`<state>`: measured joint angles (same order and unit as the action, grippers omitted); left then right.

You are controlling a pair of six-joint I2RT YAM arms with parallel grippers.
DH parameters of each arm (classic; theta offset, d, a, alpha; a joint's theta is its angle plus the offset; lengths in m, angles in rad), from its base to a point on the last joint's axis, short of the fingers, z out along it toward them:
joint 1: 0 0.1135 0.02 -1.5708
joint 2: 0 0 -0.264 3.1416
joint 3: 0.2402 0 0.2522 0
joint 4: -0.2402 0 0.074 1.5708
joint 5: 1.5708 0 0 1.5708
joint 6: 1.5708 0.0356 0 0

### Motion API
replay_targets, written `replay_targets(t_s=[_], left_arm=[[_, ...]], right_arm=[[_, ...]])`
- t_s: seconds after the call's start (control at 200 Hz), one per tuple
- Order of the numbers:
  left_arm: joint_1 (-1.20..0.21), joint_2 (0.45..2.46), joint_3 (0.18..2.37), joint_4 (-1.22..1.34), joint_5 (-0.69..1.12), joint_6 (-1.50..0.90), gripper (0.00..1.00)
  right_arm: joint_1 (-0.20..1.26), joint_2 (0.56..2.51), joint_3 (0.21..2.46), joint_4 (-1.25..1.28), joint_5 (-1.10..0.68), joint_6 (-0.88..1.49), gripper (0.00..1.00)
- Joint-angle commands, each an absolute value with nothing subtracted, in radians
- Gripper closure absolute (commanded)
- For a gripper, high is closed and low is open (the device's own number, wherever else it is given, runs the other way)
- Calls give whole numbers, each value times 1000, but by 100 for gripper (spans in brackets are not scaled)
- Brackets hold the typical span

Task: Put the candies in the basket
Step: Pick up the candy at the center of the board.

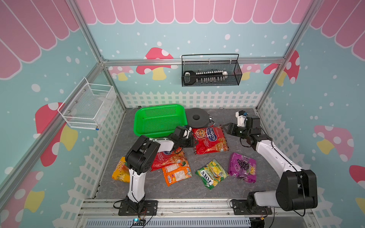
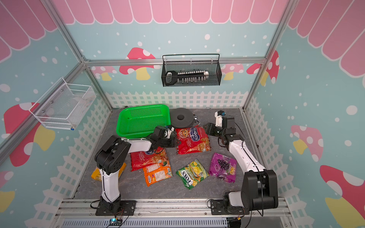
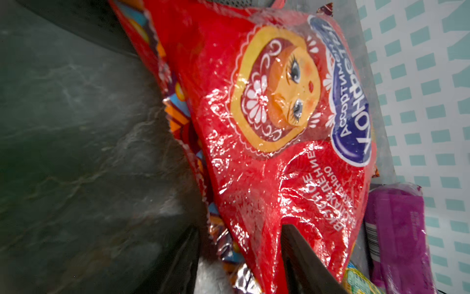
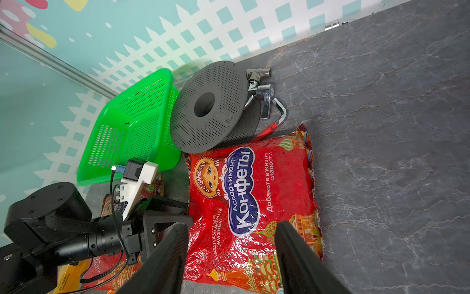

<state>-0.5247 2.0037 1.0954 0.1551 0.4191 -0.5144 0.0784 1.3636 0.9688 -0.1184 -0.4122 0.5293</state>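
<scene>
Red bag (image 1: 210,139) lies flat just ahead of the left gripper (image 1: 194,142), whose parted jaws straddle its near edge, unclosed. Right gripper (image 1: 225,128), parted and empty, hovers over the far side. Left is nearer.

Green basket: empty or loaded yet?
Empty: the green basket shows only bare mesh floor in both top views; the nearest red candy bag lies outside it.
</scene>
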Motion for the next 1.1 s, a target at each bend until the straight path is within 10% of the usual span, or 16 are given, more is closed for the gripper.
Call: replay_targets(t_s=[0.0, 0.25, 0.495, 1.096], left_arm=[[-534, 1979, 1082, 175, 351, -523, 40], [-538, 2071, 1091, 282, 437, -568, 52], [-537, 2067, 1048, 468, 595, -623, 100], [-549, 1645, 1326, -127, 523, -384, 100]], right_arm=[[74, 1339, 958, -90, -436, 534, 40], [73, 1323, 946, -58, -467, 546, 40], [73, 1297, 925, -18, -499, 539, 40], [75, 1273, 913, 10, -493, 443, 43]])
